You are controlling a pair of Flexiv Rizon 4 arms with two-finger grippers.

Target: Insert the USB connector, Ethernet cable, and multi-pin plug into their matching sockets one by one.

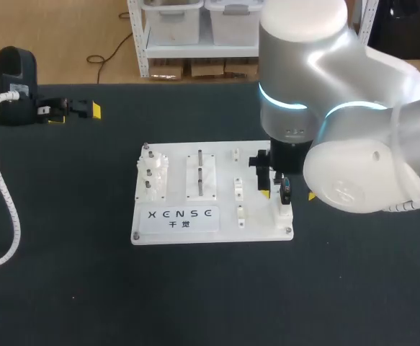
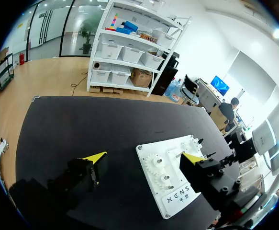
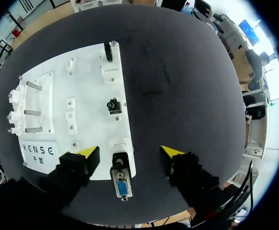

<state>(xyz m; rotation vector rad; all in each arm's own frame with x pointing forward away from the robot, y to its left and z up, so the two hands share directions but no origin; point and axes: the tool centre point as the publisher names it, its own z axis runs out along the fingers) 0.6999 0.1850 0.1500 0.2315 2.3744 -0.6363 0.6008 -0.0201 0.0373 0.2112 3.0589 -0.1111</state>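
Right hand (image 3: 129,153) spread wide, multi-pin plug (image 3: 121,181) between fingers (image 3: 88,152), touching neither

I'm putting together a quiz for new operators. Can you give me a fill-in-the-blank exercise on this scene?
1. The white board lies on a ___ table.
2. The multi-pin plug has a ___ face.
3. The right gripper is ___, with one finger on either side of the multi-pin plug and neither touching it.
4. The left gripper, off to the side of the white board, holds ___.

Missing words: black; blue; open; nothing.
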